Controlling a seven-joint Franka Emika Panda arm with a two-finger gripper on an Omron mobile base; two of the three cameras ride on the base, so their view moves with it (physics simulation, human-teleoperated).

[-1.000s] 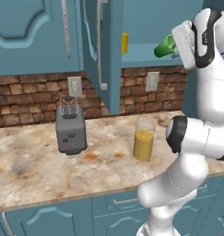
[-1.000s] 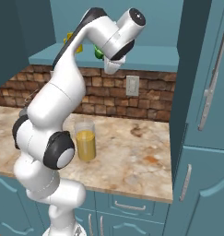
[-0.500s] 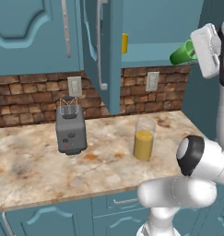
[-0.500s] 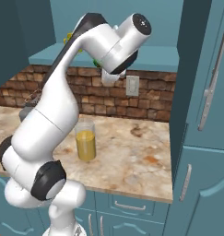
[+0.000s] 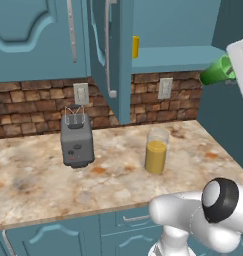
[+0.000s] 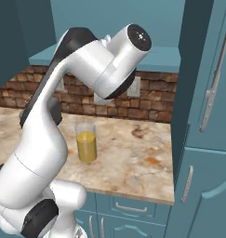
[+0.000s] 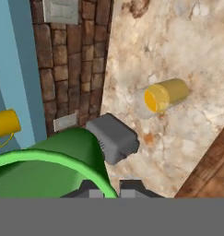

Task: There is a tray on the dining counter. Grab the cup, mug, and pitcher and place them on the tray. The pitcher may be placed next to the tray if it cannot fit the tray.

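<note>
Hand view first: the green cup [image 7: 49, 168] sits right at the bottom of the picture with its rim turned towards the camera, and the two dark finger tips [image 7: 132, 189] rise beside its wall, drawn close in on the rim, so the gripper [image 7: 111, 190] looks to be pinching the cup by its edge. From the left base view the same cup [image 5: 216, 72] hangs high in the air at the right, tipped onto its side against the white hand, well above the kitchen counter [image 5: 43, 185]; I'd judge it is being carried off towards the tray, so lifting it clear of everything below makes sense. The pitcher [image 5: 156, 151] stands upright on that counter, half full of orange liquid, well apart from the grey toaster [image 5: 76, 141]; it waits untouched. The yellow mug [image 7: 5, 125] shows at the left of the hand view, up against the teal cabinet, and the left base view has it [image 5: 135, 46] on the shelf behind the open door, which is likely where the cup came from.
</note>
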